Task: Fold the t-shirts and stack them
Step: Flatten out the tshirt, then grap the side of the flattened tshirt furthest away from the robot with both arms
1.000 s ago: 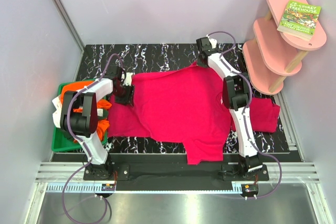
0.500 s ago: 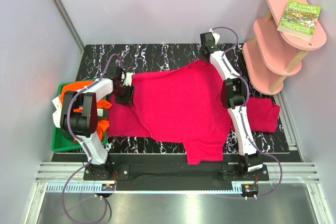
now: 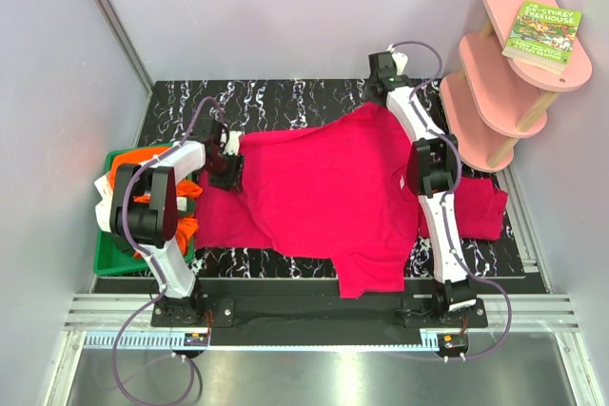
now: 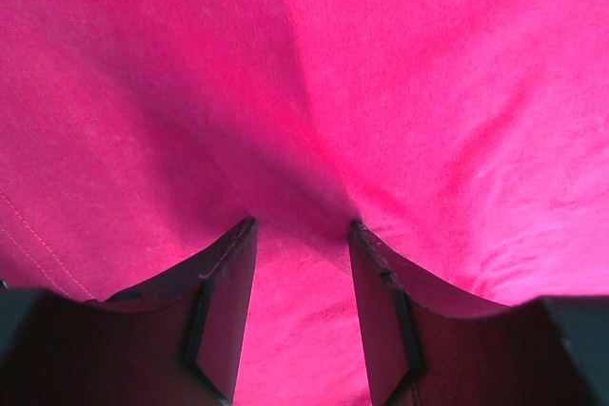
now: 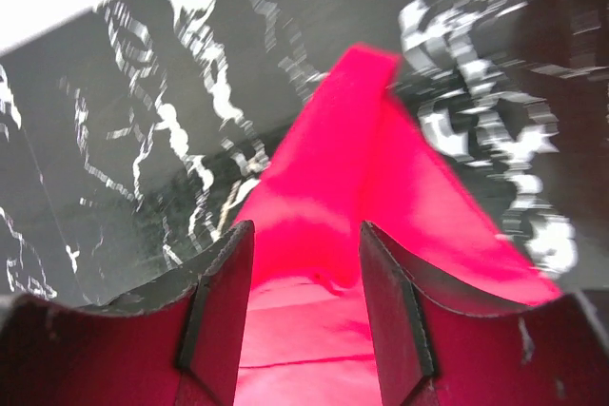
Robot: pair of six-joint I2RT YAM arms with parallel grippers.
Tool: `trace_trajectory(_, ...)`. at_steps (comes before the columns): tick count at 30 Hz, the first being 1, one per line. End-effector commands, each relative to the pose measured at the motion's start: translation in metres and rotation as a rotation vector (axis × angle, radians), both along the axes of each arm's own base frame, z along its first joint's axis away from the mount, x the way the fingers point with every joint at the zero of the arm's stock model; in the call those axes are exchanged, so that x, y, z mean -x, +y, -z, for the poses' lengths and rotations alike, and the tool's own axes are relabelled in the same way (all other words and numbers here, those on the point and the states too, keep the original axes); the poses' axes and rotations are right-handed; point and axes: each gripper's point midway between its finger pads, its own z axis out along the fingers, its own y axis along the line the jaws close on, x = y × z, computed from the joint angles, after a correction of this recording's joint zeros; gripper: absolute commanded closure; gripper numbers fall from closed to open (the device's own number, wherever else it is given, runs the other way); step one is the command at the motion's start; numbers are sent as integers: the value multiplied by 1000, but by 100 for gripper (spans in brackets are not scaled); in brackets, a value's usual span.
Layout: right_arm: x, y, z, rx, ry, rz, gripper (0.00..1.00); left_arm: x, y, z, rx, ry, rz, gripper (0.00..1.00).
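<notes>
My table (image 3: pixel 285 102) is a black slab with white marble veining, set between plain pale grey walls (image 3: pixel 285 7). A silver metal rail (image 3: pixel 314 316) runs along its near edge. On my left, at the table's edge, sits a green plastic tray (image 3: pixel 109 259). On my right, just past the far corner, stands a pink shelf (image 3: pixel 495 92) with three rounded tiers on light wooden posts. A book (image 3: pixel 542 37) with a green cover lies flat on the top tier.
</notes>
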Motion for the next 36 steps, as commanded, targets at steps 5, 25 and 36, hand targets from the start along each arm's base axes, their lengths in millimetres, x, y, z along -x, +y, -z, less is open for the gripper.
trace_trajectory(5, -20, -81, -72, 16, -145, 167, 47, -10, -3, -6, 8, -22, 10, 51)
trace_trajectory(25, -35, -62, -20, -127, -91, 106, 51, -13, -6, -6, 15, -12, 8, 51)
trace_trajectory(36, -38, -45, 5, -205, -65, 54, 50, -8, -7, -1, 23, 5, 19, 51)
